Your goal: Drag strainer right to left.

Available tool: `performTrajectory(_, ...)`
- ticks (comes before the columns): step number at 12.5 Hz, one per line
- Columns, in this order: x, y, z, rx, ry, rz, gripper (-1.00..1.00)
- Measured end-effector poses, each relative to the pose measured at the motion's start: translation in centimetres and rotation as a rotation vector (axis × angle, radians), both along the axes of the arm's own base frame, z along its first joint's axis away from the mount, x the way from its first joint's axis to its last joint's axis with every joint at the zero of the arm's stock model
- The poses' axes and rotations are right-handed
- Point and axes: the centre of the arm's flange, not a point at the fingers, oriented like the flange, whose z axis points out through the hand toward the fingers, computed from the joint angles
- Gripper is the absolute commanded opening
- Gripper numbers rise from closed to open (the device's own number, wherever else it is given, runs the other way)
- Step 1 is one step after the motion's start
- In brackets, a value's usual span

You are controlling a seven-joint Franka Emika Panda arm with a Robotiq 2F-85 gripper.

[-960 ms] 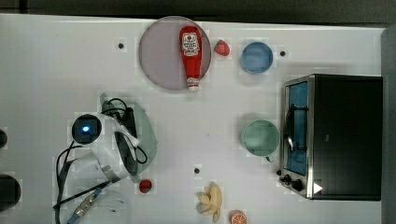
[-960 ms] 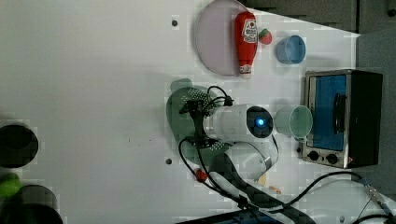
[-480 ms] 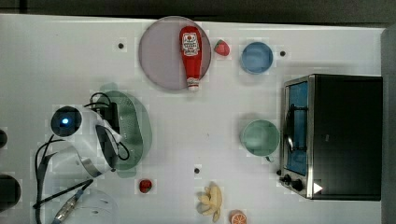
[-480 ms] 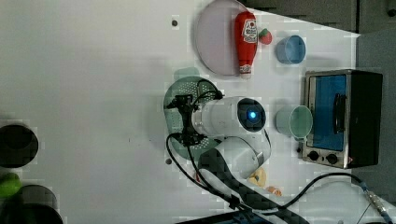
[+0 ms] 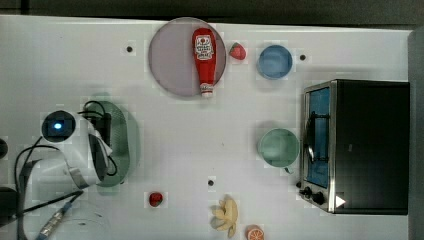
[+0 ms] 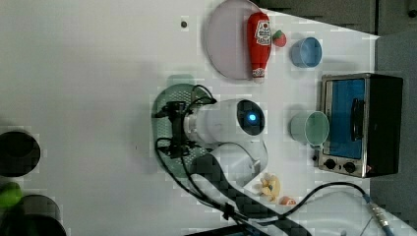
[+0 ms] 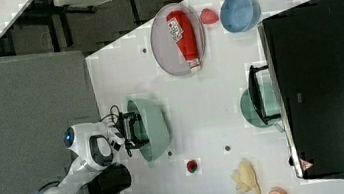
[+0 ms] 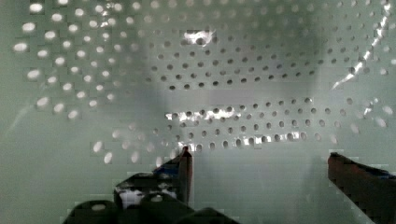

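Pale mint-green oval plastic strainer (image 5: 122,142) near the top view's left edge, partly hidden under the white robot arm (image 5: 65,167), gripper (image 8: 259,163) inside its perforated bowl with fingers (image 8: 186,168) spread wide, gripping nothing, red ketchup bottle (image 5: 204,60) lying on a grey round plate (image 5: 170,57), black toaster oven (image 5: 370,145) far right.

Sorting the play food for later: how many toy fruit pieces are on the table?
4. A strawberry beside the plate, a small red fruit near the strainer, and a banana bunch and an orange slice in front of the toaster oven. The arm may hide others.
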Motion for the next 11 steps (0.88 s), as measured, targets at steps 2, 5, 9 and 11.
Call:
performTrajectory(2, -0.3, 2.8, 0.0, 0.016, 0.022, 0.017, 1.0)
performTrajectory(5, -0.6, 5.6, 1.4, 0.043, 0.01, 0.022, 1.0)
performTrajectory(9, -0.7, 7.4, 2.3, 0.057, -0.05, -0.002, 1.0)
performTrajectory(11, -1.4, 8.1, 2.0, 0.049, -0.078, 0.04, 1.0)
